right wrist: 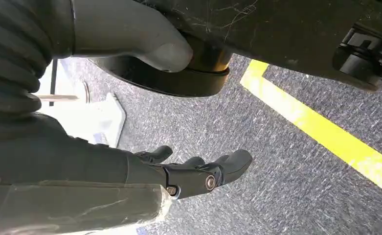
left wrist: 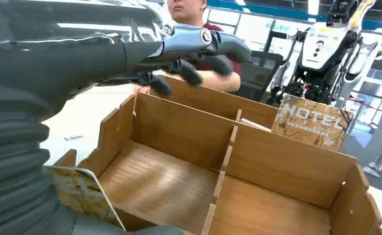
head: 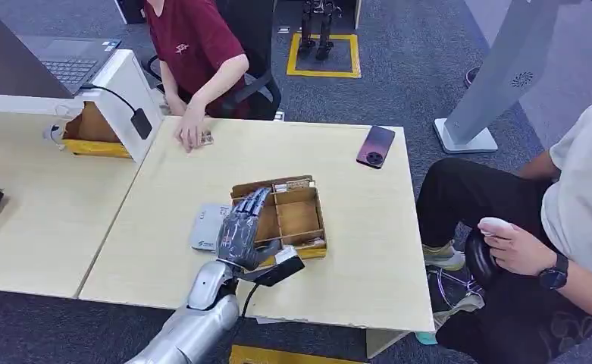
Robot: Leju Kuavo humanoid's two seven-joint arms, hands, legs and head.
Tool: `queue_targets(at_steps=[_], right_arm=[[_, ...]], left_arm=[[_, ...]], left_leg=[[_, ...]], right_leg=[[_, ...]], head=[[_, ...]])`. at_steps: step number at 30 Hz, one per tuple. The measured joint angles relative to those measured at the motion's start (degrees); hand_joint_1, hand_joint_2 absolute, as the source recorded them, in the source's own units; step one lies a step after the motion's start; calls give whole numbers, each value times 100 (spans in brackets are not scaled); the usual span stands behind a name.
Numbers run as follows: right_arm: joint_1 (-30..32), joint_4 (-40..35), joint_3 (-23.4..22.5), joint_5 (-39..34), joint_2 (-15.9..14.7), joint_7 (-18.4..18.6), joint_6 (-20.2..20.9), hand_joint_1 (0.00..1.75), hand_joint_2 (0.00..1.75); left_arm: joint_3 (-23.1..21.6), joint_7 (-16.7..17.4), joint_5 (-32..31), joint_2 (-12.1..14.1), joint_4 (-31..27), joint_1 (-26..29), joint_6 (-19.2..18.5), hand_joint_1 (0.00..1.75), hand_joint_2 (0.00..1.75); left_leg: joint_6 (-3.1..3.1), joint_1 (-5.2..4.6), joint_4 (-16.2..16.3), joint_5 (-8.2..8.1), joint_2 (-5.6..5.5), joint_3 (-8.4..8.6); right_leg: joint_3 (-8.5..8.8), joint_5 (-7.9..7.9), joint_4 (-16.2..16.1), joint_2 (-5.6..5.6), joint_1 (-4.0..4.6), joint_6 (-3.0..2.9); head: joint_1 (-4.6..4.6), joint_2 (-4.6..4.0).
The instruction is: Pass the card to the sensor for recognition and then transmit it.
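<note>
Head view: the left robot hand [head: 243, 227] reaches over the near left part of a wooden divided box [head: 281, 216] on a pale desk [head: 353, 250], its dark fingers extended over the box's left compartment. A card [head: 291, 186] with a brownish print stands in the box's far slot. A white sensor device [head: 208, 227] lies flat on the desk, touching the box's left side and partly hidden by the robot hand. A dark red phone [head: 375, 146] lies near the desk's far right edge. A person in a red shirt [head: 194, 38] sits at the far side, a hand [head: 191, 130] resting on the desk; a second person [head: 573, 205] sits to the right of the desk.

Left wrist view: the left robot hand [left wrist: 189, 54] hovers above the box [left wrist: 237, 161], fingers stretched out and slightly apart, gripping nothing. A card [left wrist: 312, 121] printed "HOTEL" stands upright in the box's far slot. Another printed card [left wrist: 83, 193] leans at the box's near corner, just beside the wrist cover.

Right wrist view: the right robot hand [right wrist: 193, 171] hangs above grey carpet [right wrist: 277, 161] crossed by a yellow line [right wrist: 325, 132], fingers loosely curved and apart, holding nothing.
</note>
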Motion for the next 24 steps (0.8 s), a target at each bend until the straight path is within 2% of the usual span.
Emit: queue_targets(at_steps=[17, 24], right_arm=[[-2, 0, -26, 70, -2, 2, 7, 0, 175], [-9, 0, -85, 109, -2, 31, 7, 0, 175]], left_arm=[[-76, 2, 59, 0, -7, -3, 7, 0, 175], [-81, -57, -144, -4, -138, 46, 9, 0, 175]], left_leg=[[0, 0, 0, 0, -1, 0], [0, 0, 0, 0, -1, -1]], right_leg=[[1, 0, 0, -1, 0, 0], [1, 0, 0, -1, 0, 1]], head=[[0, 0], [0, 0]])
